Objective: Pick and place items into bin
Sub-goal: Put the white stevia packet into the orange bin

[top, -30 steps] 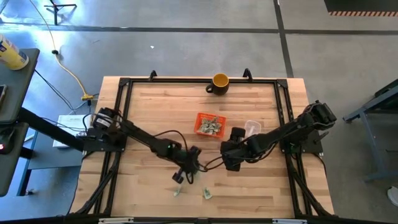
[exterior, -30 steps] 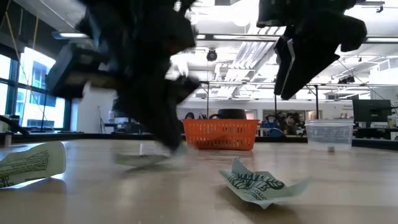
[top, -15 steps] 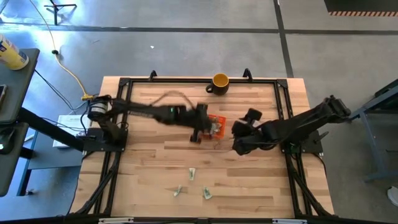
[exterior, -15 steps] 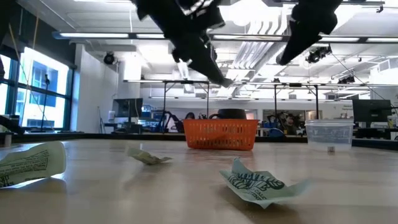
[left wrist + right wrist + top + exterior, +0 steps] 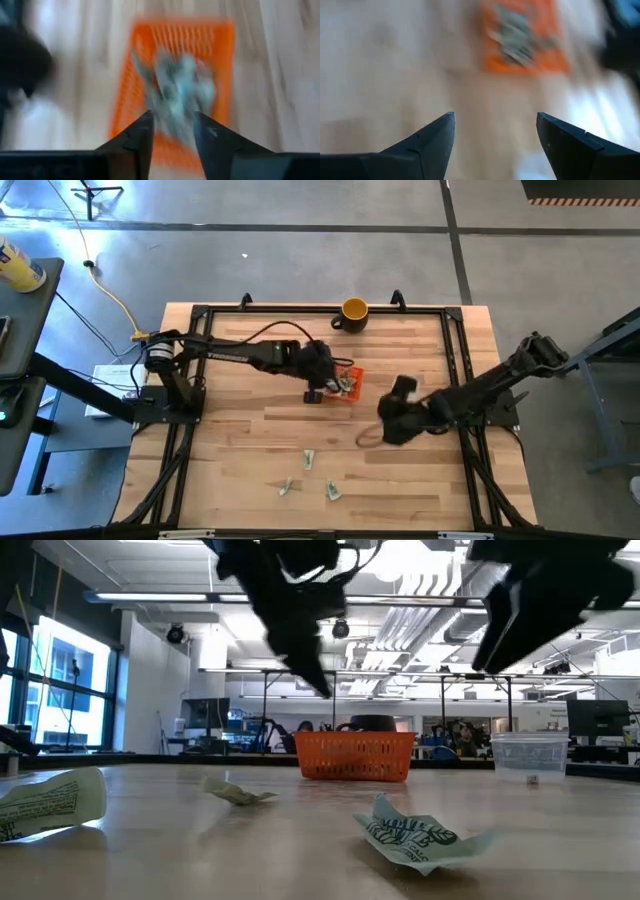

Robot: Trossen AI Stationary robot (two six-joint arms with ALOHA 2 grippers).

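The orange basket is taken as the landmark; it stands near the middle of the wooden table, with a yellow-orange mug well beyond it at the far edge. The left gripper is held over the basket's left rim. In the blurred left wrist view its fingers are seen slightly parted, and a pale piece appears to lie between them, though it cannot be told whether it is gripped. Crumpled wrappers are heaped inside the basket. The right gripper is held to the basket's right, above the table, its fingers spread wide and empty. Three wrappers are left on the table, well to the near side of the basket. A clear plastic container is seen right of the basket in the low view.
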